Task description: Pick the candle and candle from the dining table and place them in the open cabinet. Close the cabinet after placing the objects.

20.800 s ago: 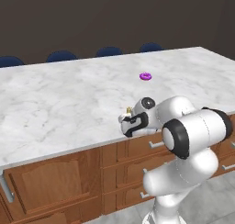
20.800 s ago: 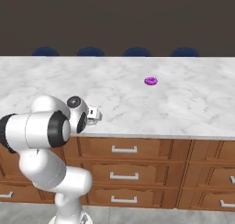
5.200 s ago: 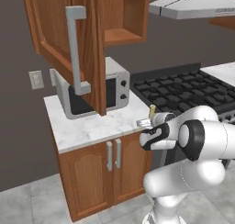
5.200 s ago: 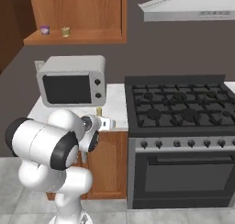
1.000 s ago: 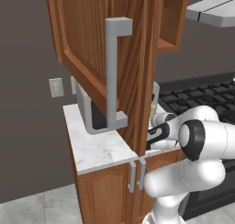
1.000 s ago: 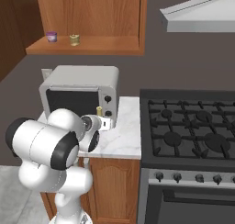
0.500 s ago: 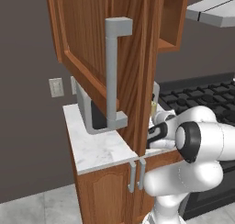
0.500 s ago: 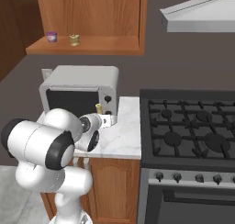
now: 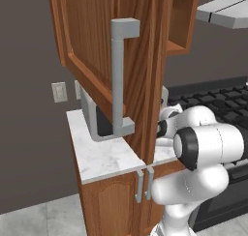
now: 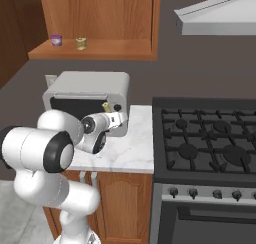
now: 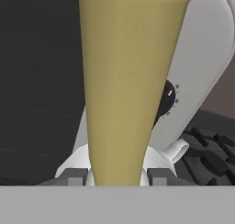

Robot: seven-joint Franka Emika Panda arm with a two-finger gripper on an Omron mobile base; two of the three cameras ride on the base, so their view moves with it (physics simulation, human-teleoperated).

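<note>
The gripper (image 10: 118, 119) is clamped on the slim, smooth golden-yellow candle (image 11: 131, 85), holding it above the veined marble counter (image 10: 131, 153) in front of the boxy grey microwave (image 10: 87, 90). The stubby candle (image 10: 81, 43) stands on the reddish-brown wooden cabinet (image 10: 92, 49) shelf near its left end, beside a small purple jar (image 10: 56, 39). No writing is legible; the panelled door (image 9: 104, 61) carries a squared grey bar handle (image 9: 119, 80).
</note>
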